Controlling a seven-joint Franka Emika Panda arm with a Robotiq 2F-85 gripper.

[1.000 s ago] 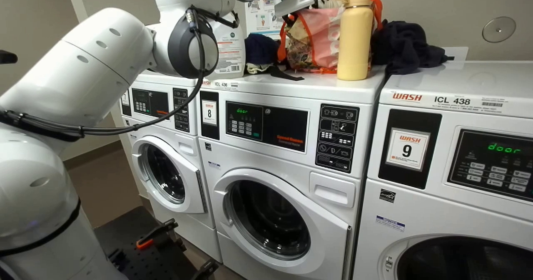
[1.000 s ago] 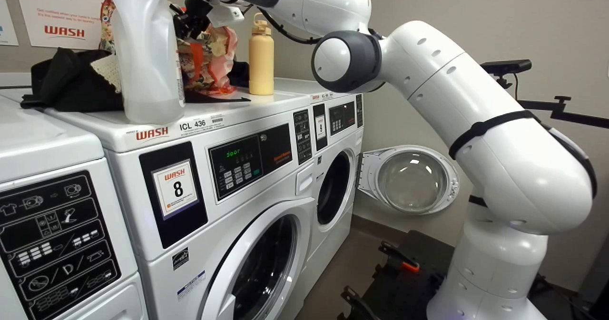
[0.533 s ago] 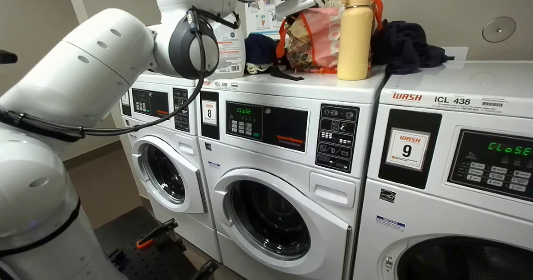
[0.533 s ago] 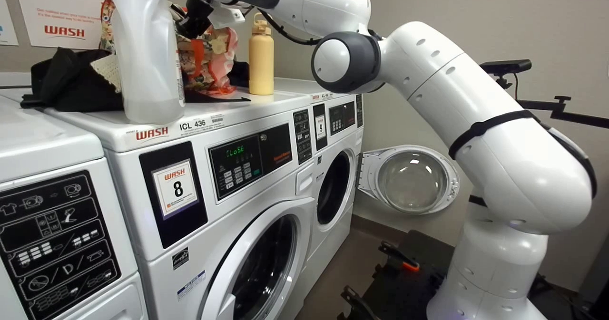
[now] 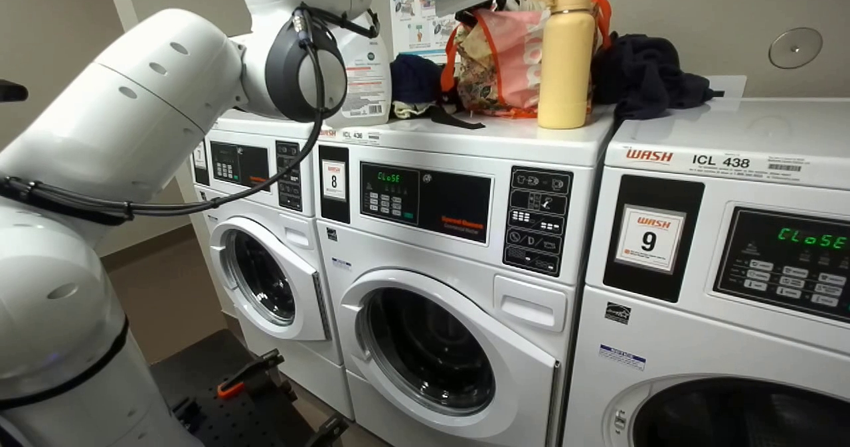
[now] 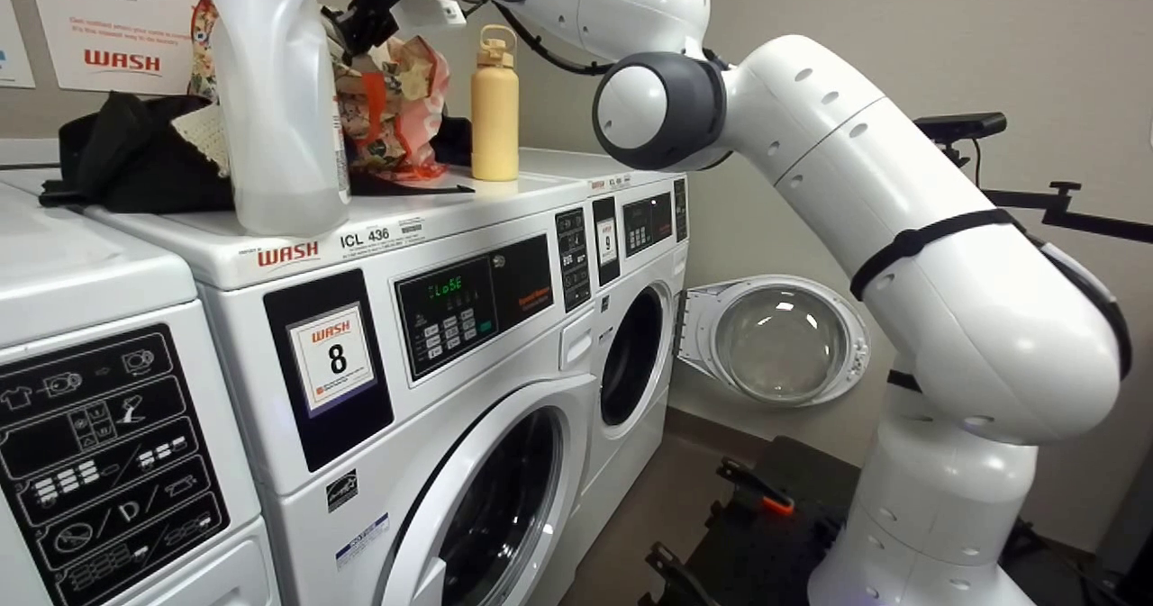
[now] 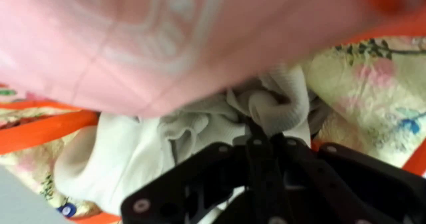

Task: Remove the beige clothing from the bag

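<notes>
The bag (image 5: 508,58) is pink and floral with orange trim, standing on top of a washer in both exterior views. In the wrist view its pink side (image 7: 133,61) folds over part of the opening. Inside lies the beige clothing (image 7: 281,112), a ribbed, rolled fold of pale fabric. My gripper (image 7: 264,131) has its fingers drawn together at that fold, with the fabric pinched at their tips. Paler cloth (image 7: 123,157) spreads to the left; I cannot tell whether it is the same piece. In an exterior view the gripper (image 6: 347,34) reaches down at the bag's mouth, its tips hard to make out.
A yellow bottle (image 5: 566,68) stands close against the bag. A large detergent jug (image 6: 279,120) is at its opposite side. Dark clothing (image 5: 647,72) lies beyond the yellow bottle, and a black cloth heap (image 6: 144,160) sits behind the jug. An orange strap (image 7: 46,130) crosses the bag's edge.
My gripper has closed over the past second. The arm and gripper have lifted slightly in both exterior views. The bag stays where it was.
</notes>
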